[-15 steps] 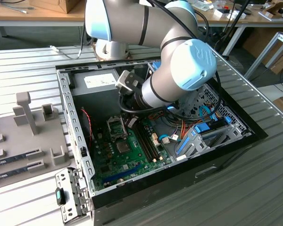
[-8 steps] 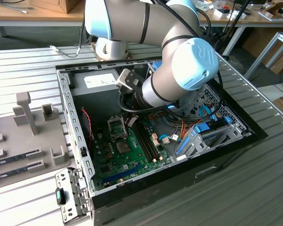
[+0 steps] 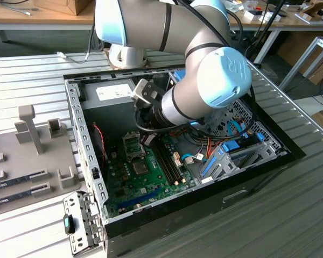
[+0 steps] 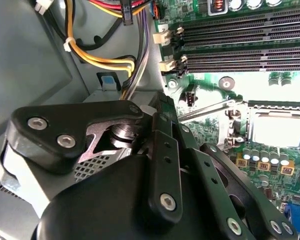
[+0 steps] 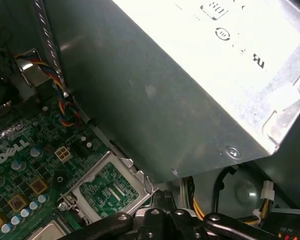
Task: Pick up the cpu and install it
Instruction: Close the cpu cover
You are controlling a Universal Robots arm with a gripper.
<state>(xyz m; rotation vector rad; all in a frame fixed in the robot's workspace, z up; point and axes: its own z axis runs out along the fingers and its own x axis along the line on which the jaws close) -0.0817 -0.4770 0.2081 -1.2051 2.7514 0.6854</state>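
Note:
A silvery-grey square that looks like the cpu (image 4: 280, 129) lies flat inside the metal-framed socket (image 3: 140, 167) on the green motherboard. The socket's hinged bracket (image 5: 110, 186) stands open beside it, with its thin lever (image 4: 205, 109) swung out. My gripper (image 3: 148, 140) hangs low inside the open computer case, just behind the raised bracket and close to the socket. Its black linkage (image 4: 162, 165) fills the near part of the second wrist view. Nothing shows in its grasp.
The grey power supply box (image 5: 190, 75) sits close behind the gripper, with bundled cables (image 4: 105, 60) beside it. Long memory slots (image 4: 240, 45) run next to the socket. Blue drive brackets (image 3: 231, 153) stand at the exterior view's right. A grey fixture plate (image 3: 21, 161) lies outside the case.

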